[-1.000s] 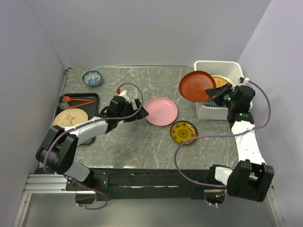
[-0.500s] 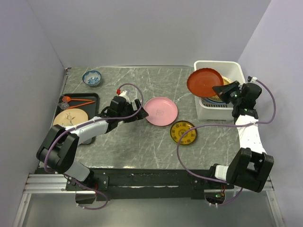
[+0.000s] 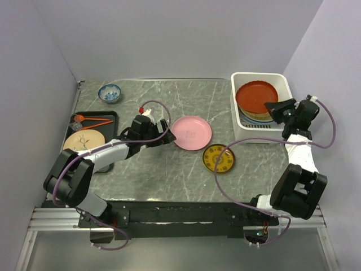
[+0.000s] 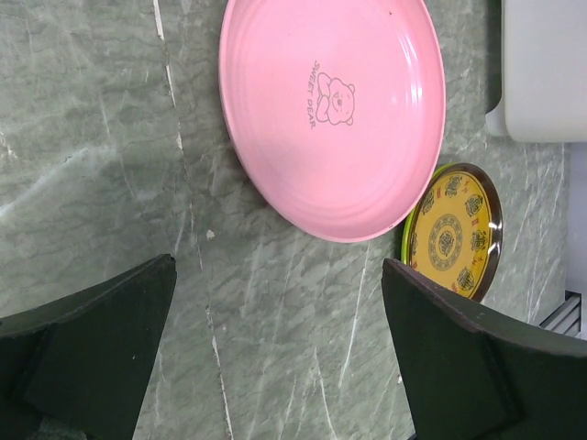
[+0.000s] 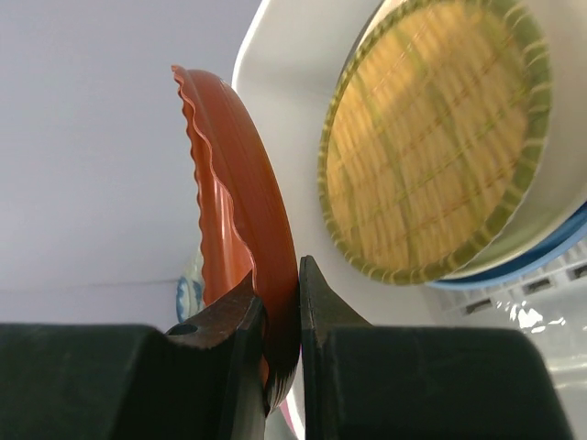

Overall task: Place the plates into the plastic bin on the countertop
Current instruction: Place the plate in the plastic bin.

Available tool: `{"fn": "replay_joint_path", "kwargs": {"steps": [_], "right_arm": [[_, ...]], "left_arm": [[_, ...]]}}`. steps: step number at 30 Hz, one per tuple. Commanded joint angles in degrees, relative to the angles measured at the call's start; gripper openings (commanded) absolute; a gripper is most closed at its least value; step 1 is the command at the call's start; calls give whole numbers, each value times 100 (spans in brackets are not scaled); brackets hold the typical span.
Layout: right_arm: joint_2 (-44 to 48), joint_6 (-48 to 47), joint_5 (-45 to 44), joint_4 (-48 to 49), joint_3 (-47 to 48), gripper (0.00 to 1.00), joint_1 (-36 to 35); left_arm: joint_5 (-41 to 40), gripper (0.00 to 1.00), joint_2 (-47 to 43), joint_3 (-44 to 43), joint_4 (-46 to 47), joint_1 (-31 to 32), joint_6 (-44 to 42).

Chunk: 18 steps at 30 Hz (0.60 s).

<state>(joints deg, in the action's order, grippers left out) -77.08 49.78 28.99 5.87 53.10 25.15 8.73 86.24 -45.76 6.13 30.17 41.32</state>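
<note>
We are looking down on the dark marble-look desk (image 3: 169, 169), which is carrying everything here.

The white plastic bin (image 3: 234, 107) is sitting at the far right corner of the desk. Inside it a stack of plates is lying flat. In the right wrist view, a woven-look plate (image 5: 431, 147) with a green rim is lying on top, and a blue plate (image 5: 555, 247) is peeking out beneath it. The red-orange plate (image 3: 256, 96) is sitting within the bin's outline, tilted over that stack, and we cannot tell whether it is touching the stack. The right claw (image 3: 274, 107) is pinching its scalloped rim, with the jaws narrow on either side of the edge (image 5: 280, 302).

The black tray (image 3: 113, 116) is lying at the left edge of the desk. It is holding the cream plate (image 3: 84, 141) with a leaf sprig at its near end and an orange-red utensil (image 3: 97, 121) at its far end.

The pink plate (image 3: 192, 132) is lying flat mid-desk, outside the bin, showing a small bear print (image 4: 335, 110). The left claw (image 3: 169, 134) is hovering just beside its left edge with the jaws spread wide and holding nothing (image 4: 277, 266).

The small yellow-patterned plate (image 3: 219, 158) is lying just beside the pink one, nearer the arms.

The small blue-and-white bowl (image 3: 109, 92) is sitting upright at the far left, beyond the tray.
</note>
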Motion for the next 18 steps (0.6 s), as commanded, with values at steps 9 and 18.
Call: {"fn": "replay_joint_path", "kwargs": {"steps": [9, 18], "right_arm": [[-606, 270, 133, 504, 209, 0, 228], [-958, 67, -87, 213, 429, 1, 228]], "left_arm": [[173, 99, 236, -47, 310, -11, -28], [199, 99, 218, -30, 371, -11, -1]]}}
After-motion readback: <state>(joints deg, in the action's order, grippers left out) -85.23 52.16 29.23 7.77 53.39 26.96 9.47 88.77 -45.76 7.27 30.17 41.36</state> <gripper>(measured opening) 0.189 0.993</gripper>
